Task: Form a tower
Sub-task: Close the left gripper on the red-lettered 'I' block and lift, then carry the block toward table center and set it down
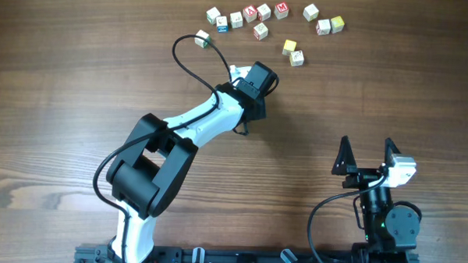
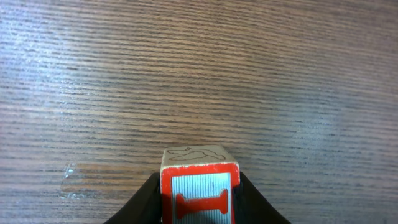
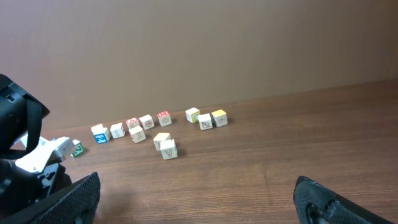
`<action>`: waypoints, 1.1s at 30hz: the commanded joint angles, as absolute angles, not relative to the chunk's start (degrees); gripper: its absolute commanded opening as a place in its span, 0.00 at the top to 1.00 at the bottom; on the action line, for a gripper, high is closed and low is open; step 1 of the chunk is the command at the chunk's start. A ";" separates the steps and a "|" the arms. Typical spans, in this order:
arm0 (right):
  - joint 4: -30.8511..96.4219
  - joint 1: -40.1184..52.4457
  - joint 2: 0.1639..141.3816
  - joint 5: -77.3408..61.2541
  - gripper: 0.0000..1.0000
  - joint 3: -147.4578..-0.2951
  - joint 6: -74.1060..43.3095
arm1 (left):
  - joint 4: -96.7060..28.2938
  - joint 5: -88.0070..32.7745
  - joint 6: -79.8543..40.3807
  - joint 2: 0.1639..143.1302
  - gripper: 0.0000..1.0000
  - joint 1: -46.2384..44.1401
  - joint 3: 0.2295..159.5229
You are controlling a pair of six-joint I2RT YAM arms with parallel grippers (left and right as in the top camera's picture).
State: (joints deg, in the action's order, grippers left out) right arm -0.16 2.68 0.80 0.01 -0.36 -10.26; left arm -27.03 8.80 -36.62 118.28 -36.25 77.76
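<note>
My left gripper (image 1: 251, 79) hangs over the table's middle back and is shut on a small wooden letter cube (image 2: 200, 186). That cube has a red-framed side with a red letter I and a cream top face, and both black fingers (image 2: 146, 202) press its sides. From overhead the cube is hidden under the wrist. My right gripper (image 1: 366, 156) stands open near the front right with nothing between its fingers (image 3: 74, 199). No tower shows in any view.
Several loose letter cubes lie along the back of the table, around a red-marked one (image 1: 281, 8) and a yellow one (image 1: 289, 47). A green-marked cube (image 1: 203, 38) lies apart at their left. The same cluster (image 3: 164, 117) shows far ahead in the right wrist view.
</note>
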 commanded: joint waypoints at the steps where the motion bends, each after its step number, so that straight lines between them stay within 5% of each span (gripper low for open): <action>1: -0.34 2.33 0.80 -0.49 0.00 -0.30 -10.66 | -27.77 6.44 -29.08 119.13 0.70 -36.80 76.82; 15: -0.34 2.33 0.80 -0.49 0.00 -0.30 -10.66 | -24.69 8.45 -27.68 119.15 0.71 -39.11 76.82; 33: -0.34 2.33 0.80 -0.49 0.00 -0.30 -10.66 | -23.40 12.56 -32.36 119.15 0.57 -39.05 76.82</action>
State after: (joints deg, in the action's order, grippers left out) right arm -0.16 2.68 0.80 0.01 -0.36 -10.26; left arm -23.68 11.31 -31.46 118.28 -39.29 77.41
